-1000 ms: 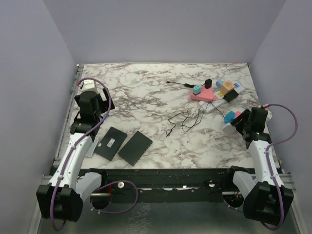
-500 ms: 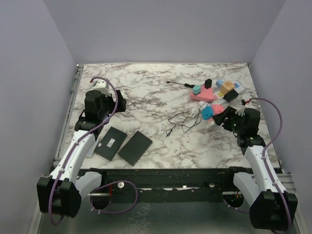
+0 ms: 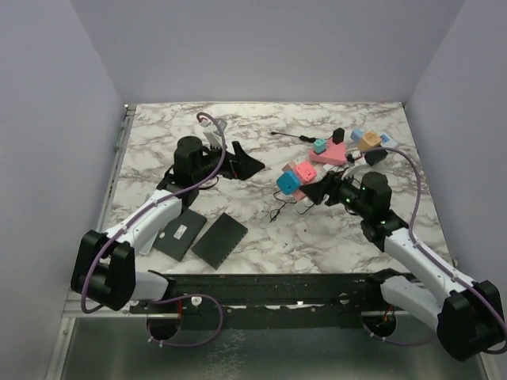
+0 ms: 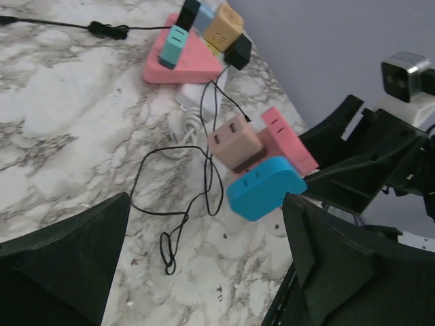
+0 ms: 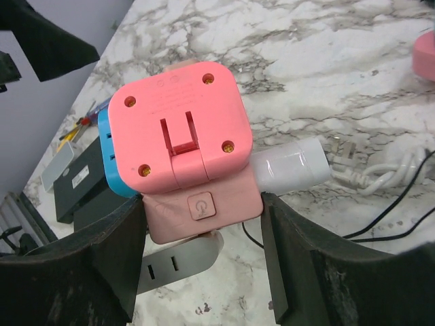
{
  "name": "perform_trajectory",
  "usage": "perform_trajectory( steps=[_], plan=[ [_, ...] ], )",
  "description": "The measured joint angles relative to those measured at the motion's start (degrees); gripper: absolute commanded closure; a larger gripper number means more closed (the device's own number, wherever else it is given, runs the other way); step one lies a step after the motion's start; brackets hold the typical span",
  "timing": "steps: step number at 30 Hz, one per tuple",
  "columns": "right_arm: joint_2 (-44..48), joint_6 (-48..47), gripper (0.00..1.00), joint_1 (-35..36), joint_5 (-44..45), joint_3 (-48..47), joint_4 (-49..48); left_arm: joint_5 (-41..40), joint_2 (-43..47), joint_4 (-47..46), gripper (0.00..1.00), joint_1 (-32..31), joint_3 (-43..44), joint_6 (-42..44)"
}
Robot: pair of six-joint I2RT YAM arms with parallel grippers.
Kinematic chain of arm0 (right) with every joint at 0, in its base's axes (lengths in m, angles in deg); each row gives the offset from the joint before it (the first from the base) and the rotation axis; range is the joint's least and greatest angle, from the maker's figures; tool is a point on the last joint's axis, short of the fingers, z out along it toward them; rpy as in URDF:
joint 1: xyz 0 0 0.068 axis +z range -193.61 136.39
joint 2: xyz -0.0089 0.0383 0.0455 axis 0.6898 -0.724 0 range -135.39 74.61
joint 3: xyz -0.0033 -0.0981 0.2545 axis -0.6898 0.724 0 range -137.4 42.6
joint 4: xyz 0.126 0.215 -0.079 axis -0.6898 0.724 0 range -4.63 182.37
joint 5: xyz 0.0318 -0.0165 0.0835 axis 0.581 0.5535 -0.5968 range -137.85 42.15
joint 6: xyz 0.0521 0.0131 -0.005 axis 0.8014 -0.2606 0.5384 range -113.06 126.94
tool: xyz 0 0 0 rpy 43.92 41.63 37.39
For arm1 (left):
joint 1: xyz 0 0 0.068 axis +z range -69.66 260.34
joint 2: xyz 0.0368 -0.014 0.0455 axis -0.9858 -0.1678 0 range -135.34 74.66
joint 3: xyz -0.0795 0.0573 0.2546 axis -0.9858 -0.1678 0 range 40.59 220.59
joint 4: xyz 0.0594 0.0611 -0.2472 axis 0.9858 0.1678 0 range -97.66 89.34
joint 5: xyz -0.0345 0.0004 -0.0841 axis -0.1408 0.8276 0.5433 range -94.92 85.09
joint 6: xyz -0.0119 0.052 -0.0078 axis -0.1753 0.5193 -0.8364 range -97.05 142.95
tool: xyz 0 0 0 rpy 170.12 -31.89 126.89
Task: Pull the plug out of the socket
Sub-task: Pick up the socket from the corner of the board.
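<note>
Right fingers (image 5: 319, 272) clamp socket (image 4: 289, 139) off desk; left fingers (image 4: 68, 258) wide, empty. Risk: you pinch blue plug (image 4: 265, 187) and pink plug (image 4: 234, 142) together, or your yank twists socket loose.

Left arm: stretched inward, left claw (image 3: 242, 161) spread wide. Right arm: stretched inward, right claw (image 3: 317, 190) clamped on socket (image 3: 297, 171).

place: robot lab cell | signs: bare enclosing walls (image 3: 47, 119), marble-print table (image 3: 158, 134)
</note>
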State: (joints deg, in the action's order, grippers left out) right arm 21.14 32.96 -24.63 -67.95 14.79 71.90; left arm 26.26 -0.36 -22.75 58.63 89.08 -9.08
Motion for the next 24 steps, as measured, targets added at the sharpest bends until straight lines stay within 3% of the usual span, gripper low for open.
perform_trajectory(
  steps=[7,16,24],
  plan=[
    [-7.69,-1.14,0.7,4.74,-0.83,-2.6,-0.04,5.49,-2.43,-2.58,0.01,-3.93,0.13,1.88],
    [-12.52,-2.47,0.7,4.87,-6.67,-11.45,4.55,0.55,3.54,5.95,0.01,-8.17,-0.96,19.17],
    [-15.69,-4.72,0.7,4.94,-11.21,-14.29,8.55,0.61,1.01,9.4,0.01,-10.21,-0.96,23.63]
  ],
)
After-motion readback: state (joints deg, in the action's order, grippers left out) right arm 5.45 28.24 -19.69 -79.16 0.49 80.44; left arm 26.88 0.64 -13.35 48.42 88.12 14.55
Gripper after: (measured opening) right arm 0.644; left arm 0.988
